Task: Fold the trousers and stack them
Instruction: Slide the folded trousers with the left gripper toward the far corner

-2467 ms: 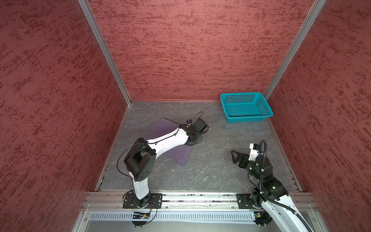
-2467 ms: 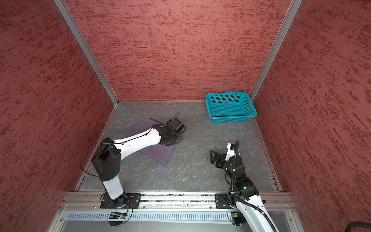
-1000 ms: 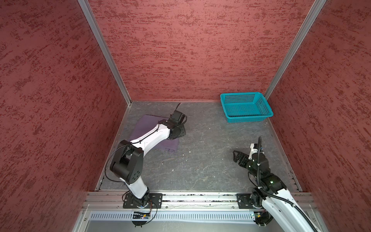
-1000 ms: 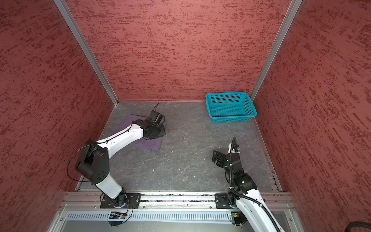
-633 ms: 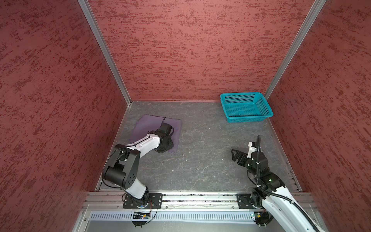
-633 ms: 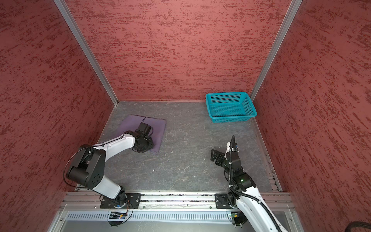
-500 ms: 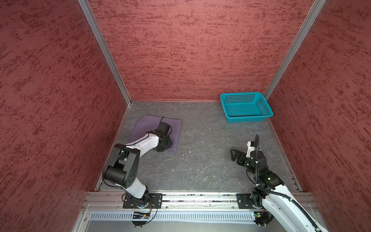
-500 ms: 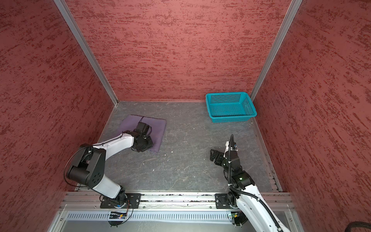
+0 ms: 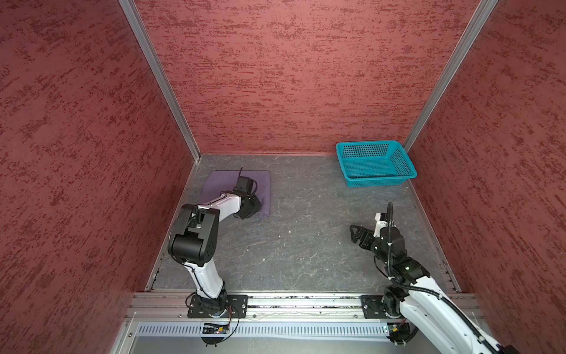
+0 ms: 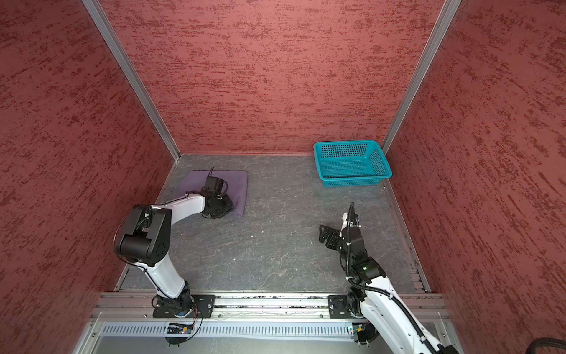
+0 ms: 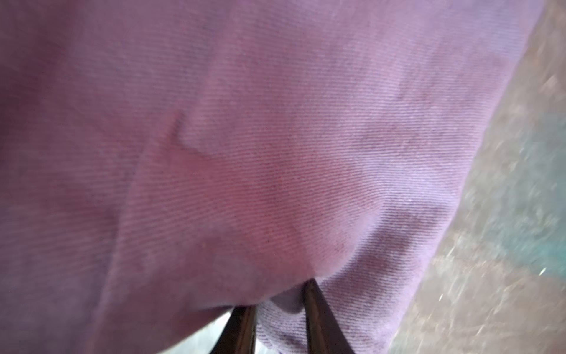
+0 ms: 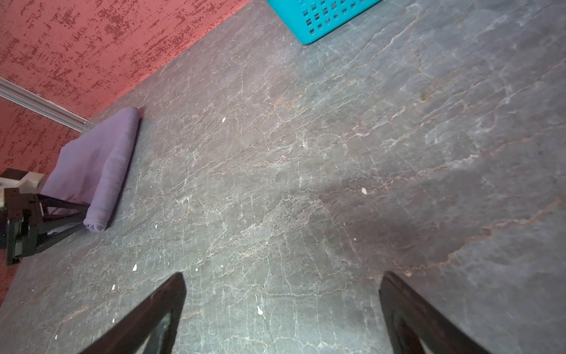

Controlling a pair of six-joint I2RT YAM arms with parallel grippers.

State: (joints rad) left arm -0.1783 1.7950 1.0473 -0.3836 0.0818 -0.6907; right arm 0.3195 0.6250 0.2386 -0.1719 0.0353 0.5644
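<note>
The trousers (image 9: 220, 184) are a folded muted-purple pad lying flat at the table's back left, seen in both top views (image 10: 196, 184). My left gripper (image 9: 254, 209) sits low at the pad's near right edge. In the left wrist view its dark fingers (image 11: 318, 318) pinch a fold of the purple cloth (image 11: 275, 153), so the left gripper (image 11: 280, 302) is shut on it. The right wrist view shows the trousers (image 12: 101, 159) and that left gripper (image 12: 81, 219) from the side. My right gripper (image 9: 355, 234) (image 12: 281, 282) hovers open over bare table at the right, holding nothing.
A teal perforated basket (image 9: 376, 180) (image 10: 352, 181) stands at the back right corner, and its corner shows in the right wrist view (image 12: 309, 18). Red textured walls close the table on three sides. Small white specks dot the grey tabletop (image 9: 306, 245).
The left gripper has dragged the folded trousers from the table's middle left back toward the rear left corner and squared them up. In the last half second it was still moving them. The right gripper stays open.
</note>
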